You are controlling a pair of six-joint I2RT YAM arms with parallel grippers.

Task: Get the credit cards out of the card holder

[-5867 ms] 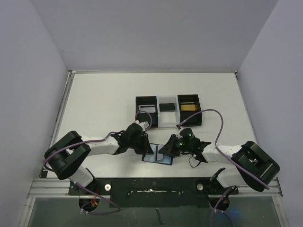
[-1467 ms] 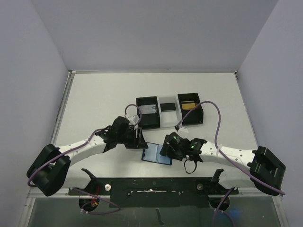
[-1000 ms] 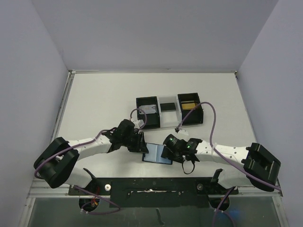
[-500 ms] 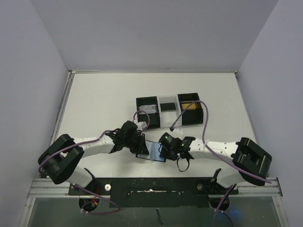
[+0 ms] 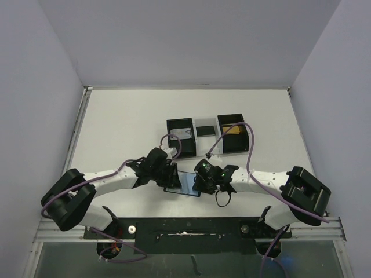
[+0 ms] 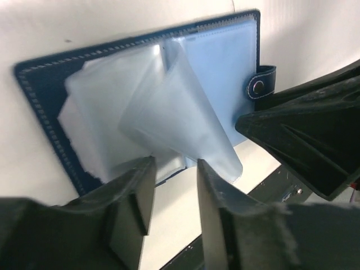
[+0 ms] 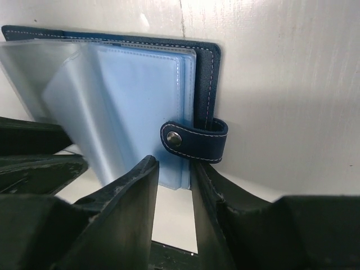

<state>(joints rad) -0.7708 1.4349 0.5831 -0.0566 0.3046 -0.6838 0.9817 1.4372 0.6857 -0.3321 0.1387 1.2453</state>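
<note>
The dark blue card holder (image 5: pixel 184 182) lies open on the table between my two grippers. The left wrist view shows its cover (image 6: pixel 37 84), fanned clear sleeves (image 6: pixel 169 107) and snap tab (image 6: pixel 262 84). No card shows in the sleeves. My left gripper (image 5: pixel 171 178) is open a little, its tips (image 6: pixel 173 169) at the sleeves' near edge. My right gripper (image 5: pixel 198 183) is open narrowly, its tips (image 7: pixel 174 175) at the sleeve edge just below the snap tab (image 7: pixel 194 140). A silver-grey card (image 5: pixel 183 132), a dark card (image 5: pixel 204 131) and a gold card (image 5: pixel 232 130) lie in the boxes behind.
Two black open-top boxes (image 5: pixel 171 145) (image 5: pixel 246 145) joined by a white tray (image 5: pixel 204 145) stand just behind the card holder. The right arm's purple cable (image 5: pixel 250 145) loops over the right box. Side walls rise at the table's left and right.
The left gripper stayed by the card holder's left edge. The right gripper moved left onto its right edge. The card holder shifted slightly left and back.
</note>
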